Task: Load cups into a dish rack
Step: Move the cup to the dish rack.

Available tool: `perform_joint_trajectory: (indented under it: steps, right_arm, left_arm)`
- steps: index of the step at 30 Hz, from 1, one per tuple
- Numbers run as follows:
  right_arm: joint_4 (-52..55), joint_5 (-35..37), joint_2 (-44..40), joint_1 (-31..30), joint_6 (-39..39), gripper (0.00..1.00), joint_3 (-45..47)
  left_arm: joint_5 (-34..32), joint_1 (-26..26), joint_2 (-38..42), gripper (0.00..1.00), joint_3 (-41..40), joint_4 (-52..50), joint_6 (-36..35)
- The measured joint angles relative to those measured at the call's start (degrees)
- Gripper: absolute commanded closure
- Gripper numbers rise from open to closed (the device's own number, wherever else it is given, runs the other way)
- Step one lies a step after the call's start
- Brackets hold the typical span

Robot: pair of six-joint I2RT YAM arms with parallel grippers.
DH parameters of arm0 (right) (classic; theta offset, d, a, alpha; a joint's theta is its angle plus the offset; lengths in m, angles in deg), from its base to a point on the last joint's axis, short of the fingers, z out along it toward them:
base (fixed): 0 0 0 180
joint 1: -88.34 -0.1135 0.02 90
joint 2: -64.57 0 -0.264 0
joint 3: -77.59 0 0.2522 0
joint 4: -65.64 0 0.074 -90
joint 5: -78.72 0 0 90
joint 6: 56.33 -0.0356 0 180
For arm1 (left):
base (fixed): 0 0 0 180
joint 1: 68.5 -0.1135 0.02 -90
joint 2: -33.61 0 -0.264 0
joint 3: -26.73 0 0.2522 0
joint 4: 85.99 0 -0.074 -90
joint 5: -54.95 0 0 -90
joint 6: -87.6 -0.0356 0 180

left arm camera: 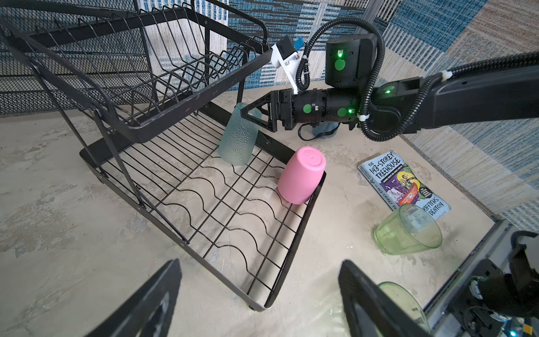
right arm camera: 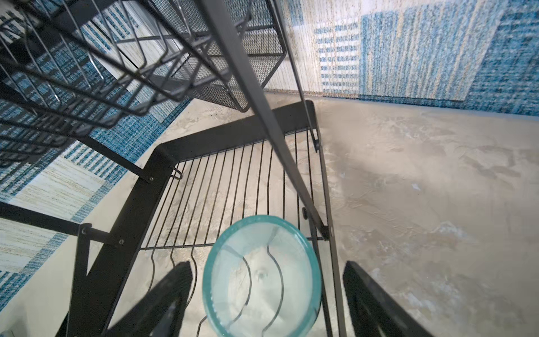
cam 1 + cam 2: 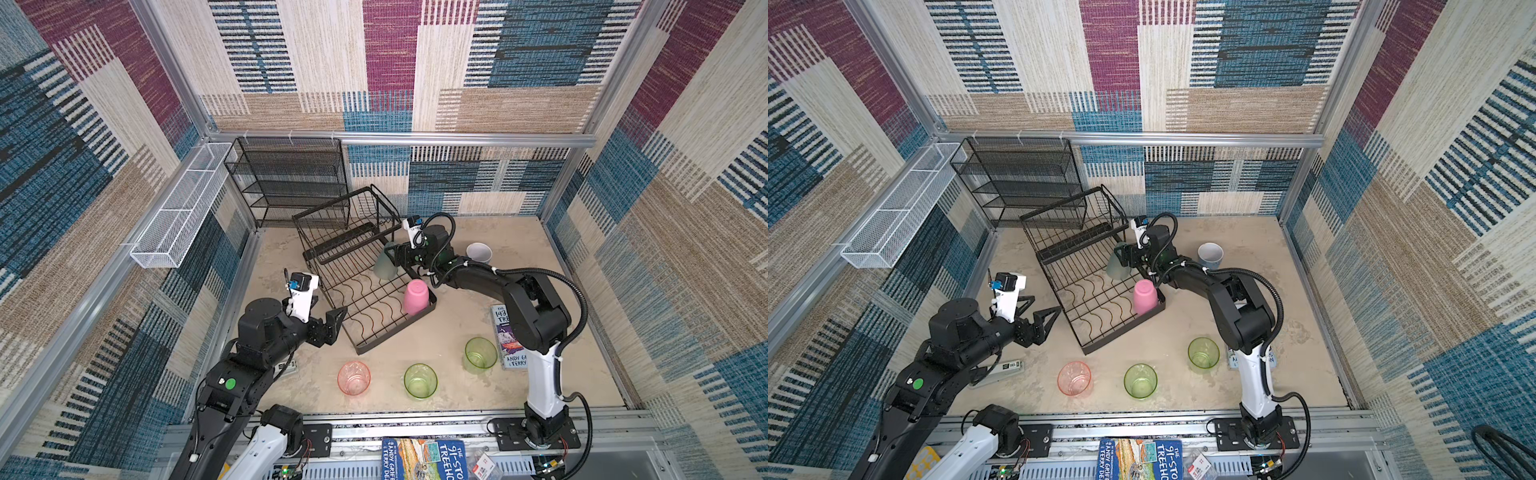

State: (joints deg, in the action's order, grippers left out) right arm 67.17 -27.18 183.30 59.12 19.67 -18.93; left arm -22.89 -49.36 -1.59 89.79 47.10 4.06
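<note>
Two cups (image 3: pixel 415 297) in dish rack (image 3: pixel 395 331), four on table (image 3: pixel 449 332)

The dish rack (image 3: pixel 397 330) is black with wavy wires. The plain cup (image 3: pixel 415 297) is solid pink. The frosty cup (image 3: pixel 385 266) is pale teal. Two green cups (image 3: pixel 420 381) (image 3: pixel 481 353) and one rosy cup (image 3: pixel 353 377) are see-through. The mug (image 3: pixel 1210 255) is blue outside, white inside.
</note>
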Motion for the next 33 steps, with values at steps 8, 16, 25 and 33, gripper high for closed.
perform_joint_trajectory:
  steps: [8, 16, 25, 33]
  right_arm:
    - [0.31, 0.04, 1.14, -0.04, 0.81, 0.26, -1.07]
    - [0.0, 0.02, 1.16, -0.33, 0.85, 0.38, -0.96]
    - [0.02, 0.02, 1.42, -0.44, 0.87, 0.52, -1.4]
    - [-0.55, 0.02, 0.72, -0.72, 1.05, 0.56, -0.33]
  left_arm:
    - [0.02, -0.15, 0.0, 0.12, 0.0, 0.0, 0.0]
    - [0.07, -0.37, 0.04, 0.12, -0.02, 0.0, 0.0]
    - [0.15, -0.44, 0.0, 0.12, -0.07, 0.26, 0.0]
    - [0.15, -0.61, -0.22, 0.12, -0.11, 0.33, 0.0]
